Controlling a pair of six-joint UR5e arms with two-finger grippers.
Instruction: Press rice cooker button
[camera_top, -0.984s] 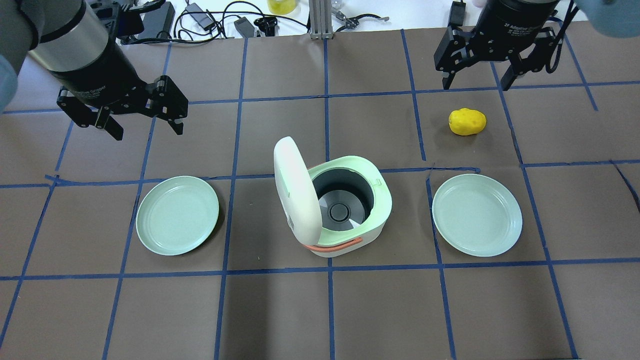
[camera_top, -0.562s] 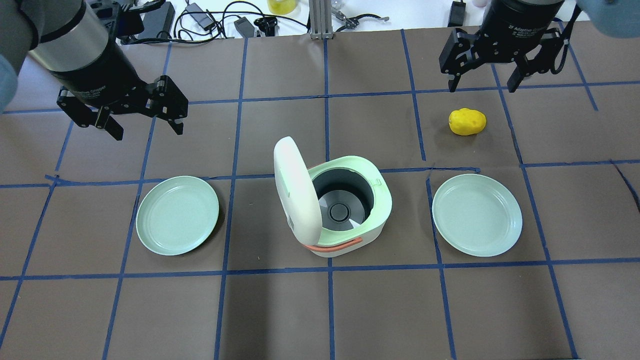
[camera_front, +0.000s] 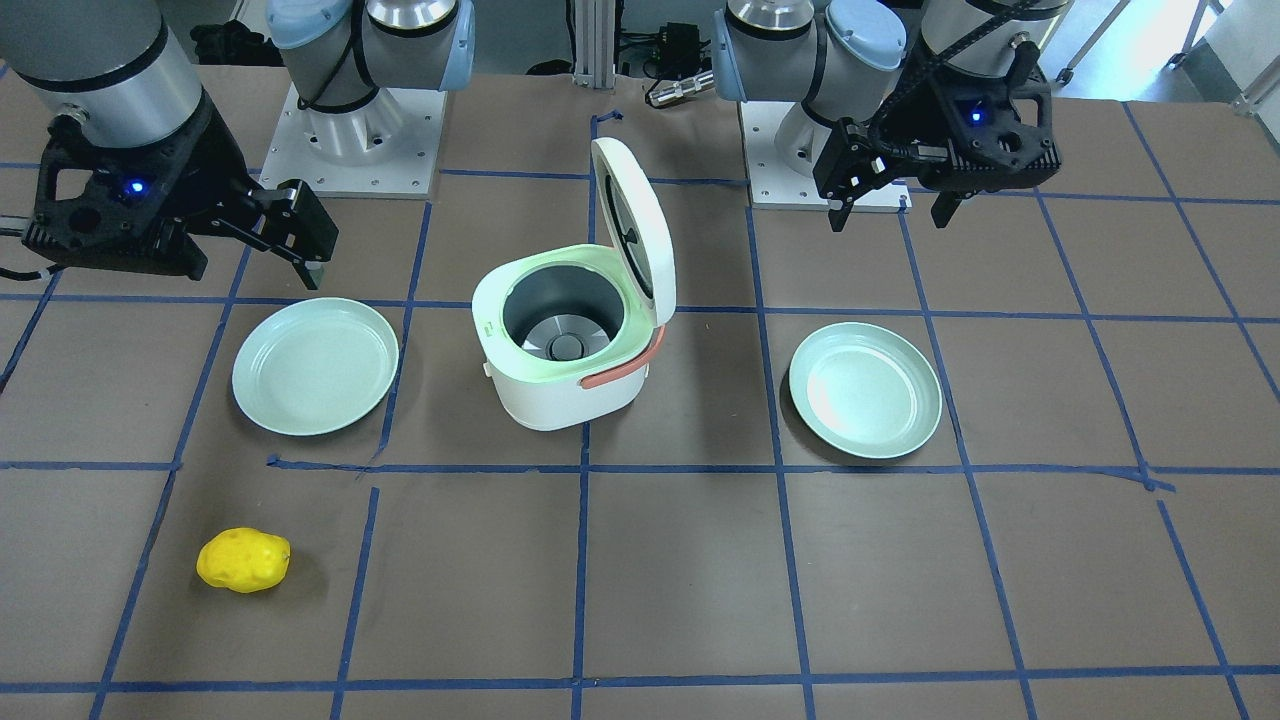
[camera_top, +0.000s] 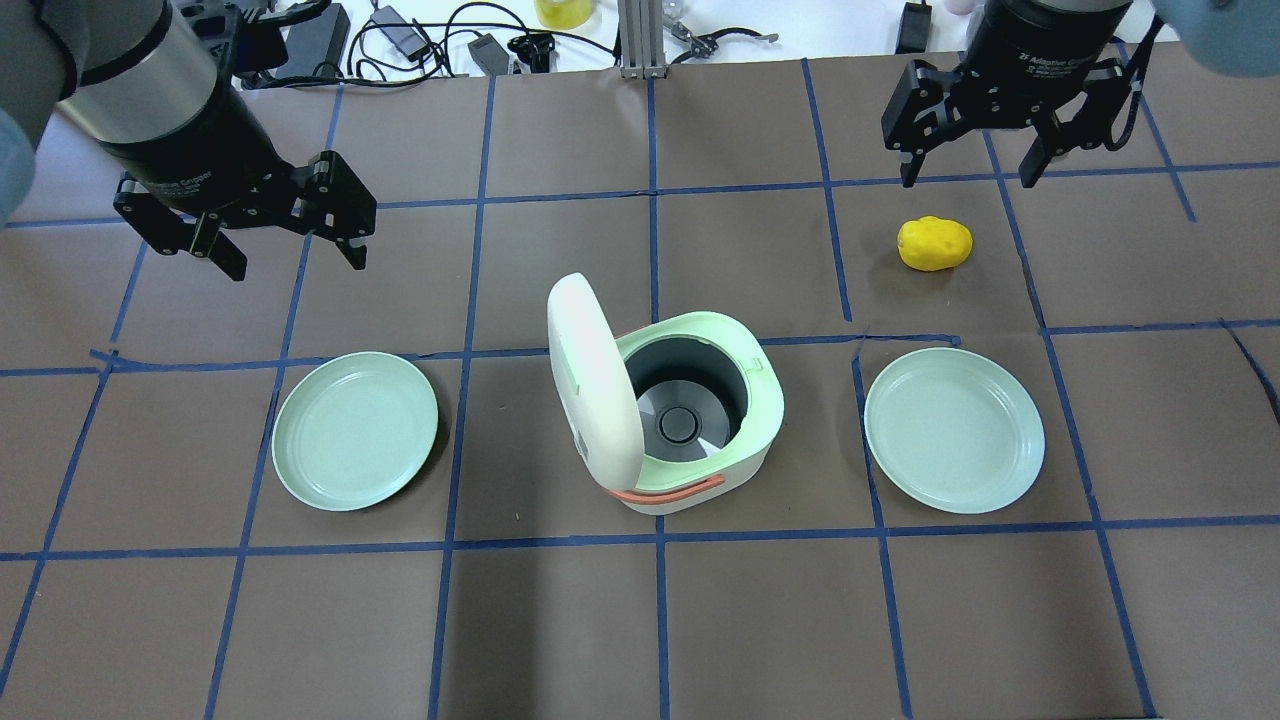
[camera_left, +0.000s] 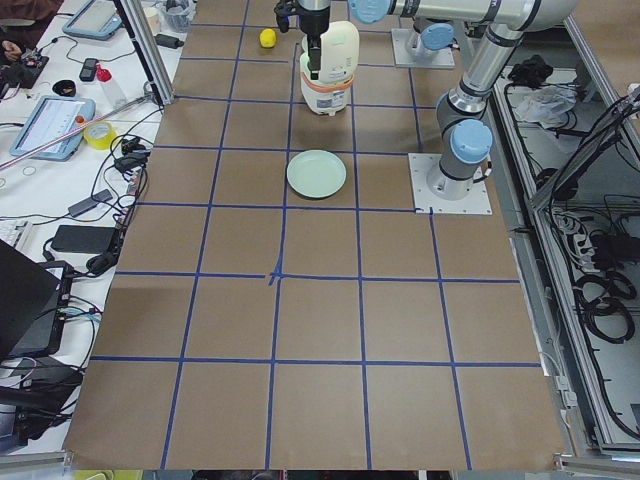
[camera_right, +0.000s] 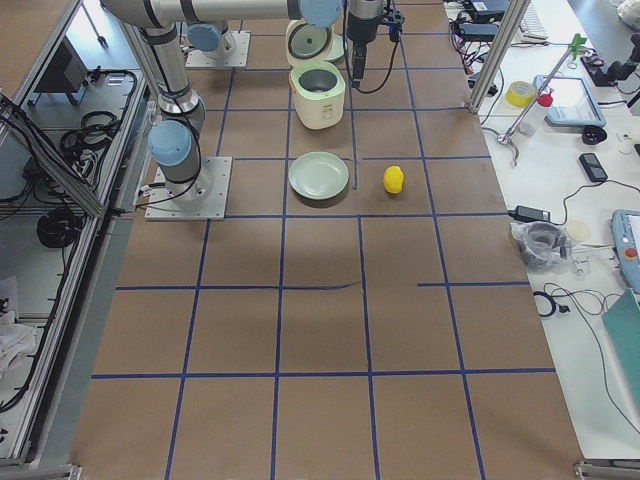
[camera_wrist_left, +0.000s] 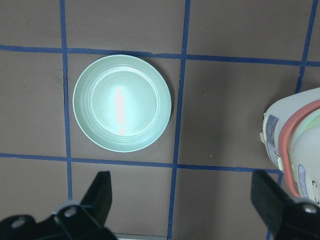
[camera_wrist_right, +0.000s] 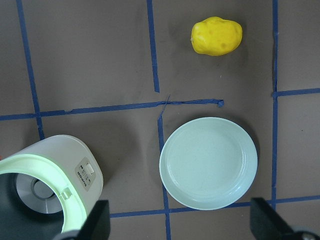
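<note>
Left jaws: spread wide, gripping nothing, held high over the worktop (camera_top: 760, 620).
Right jaws: also spread wide and empty, held high, well apart from the cooker.
Rice cooker (camera_front: 560, 395): sits mid-worktop between the two sets of jaws. It lies below and off to one side of each set, and neither has it in the gap.
Lid (camera_top: 590, 380): raised nearly upright on its hinge, with the pot open and nothing visible inside.
Button panel (camera_wrist_right: 85, 175): a small strip on the cooker's side wall, on the side toward the right jaws. In the right wrist view it sits low, close to one finger (camera_wrist_right: 97, 220) and outside the gap. The individual buttons are too small to tell apart.
Right plate (camera_wrist_right: 207, 162): below the right jaws, about centred on the gap, empty.
Left plate (camera_wrist_left: 121, 102): below the left jaws, nearer one finger (camera_wrist_left: 100, 192), empty.
Yellow lump (camera_top: 934, 243): just past the right jaws, clear of the plates.
Done: nothing is touching the panel. The raised lid may mean a release was already pressed, but this cannot be confirmed.
Left: if unpressed, the whole approach remains. That means closing the right jaws, descending beside the cooker and pushing the panel.
</note>
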